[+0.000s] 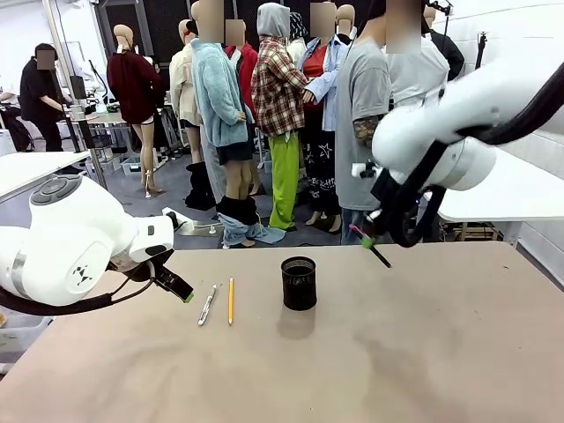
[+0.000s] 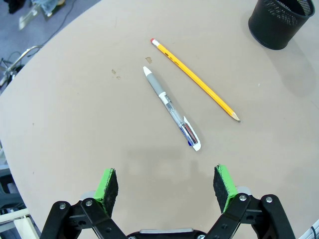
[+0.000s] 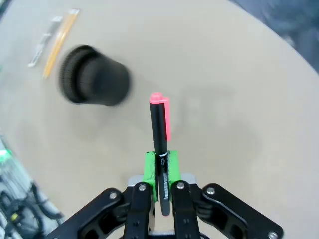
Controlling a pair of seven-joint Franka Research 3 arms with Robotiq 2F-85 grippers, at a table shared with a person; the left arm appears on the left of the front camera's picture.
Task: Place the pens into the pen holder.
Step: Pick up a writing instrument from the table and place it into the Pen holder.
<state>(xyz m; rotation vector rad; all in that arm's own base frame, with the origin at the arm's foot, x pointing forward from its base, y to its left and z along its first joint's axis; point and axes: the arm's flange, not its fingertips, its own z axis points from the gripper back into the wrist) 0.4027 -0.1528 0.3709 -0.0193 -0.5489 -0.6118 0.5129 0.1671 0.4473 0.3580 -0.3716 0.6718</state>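
**Front view.** A tan table (image 1: 423, 352) is seen from the robot's side. A black mesh pen holder (image 1: 299, 284) stands upright near the middle. To its left, a yellow pencil (image 1: 231, 301) and a white pen (image 1: 207, 305) lie flat on the table, just beside each other and apart from the holder. The left gripper (image 1: 181, 289) is held low near the white pen, at the left. The right gripper (image 1: 368, 242) is raised above the table, to the right of the holder. A dark pen (image 1: 374, 249) is clamped in it, tilted, with its pink-red end uppermost.

**Left wrist view.** The left gripper (image 2: 165, 180) is seen from above with its jaws wide apart, and nothing lies between the green pads (image 2: 106, 185). Beyond the fingers, the white pen (image 2: 171, 108) and the yellow pencil (image 2: 194, 79) lie on the table at a slant, side by side without touching. The pen holder (image 2: 279, 22) stands at the top right corner, well apart from them.

**Right wrist view.** The right gripper (image 3: 160, 162) is closed on the dark pen (image 3: 159, 129), which stands out past the fingertips with its pink-red end farthest from them. Below it, the pen holder (image 3: 94, 75) is shown blurred, to the upper left of the pen's end. The yellow pencil (image 3: 60, 42) and the white pen (image 3: 45, 35) lie beyond the holder.
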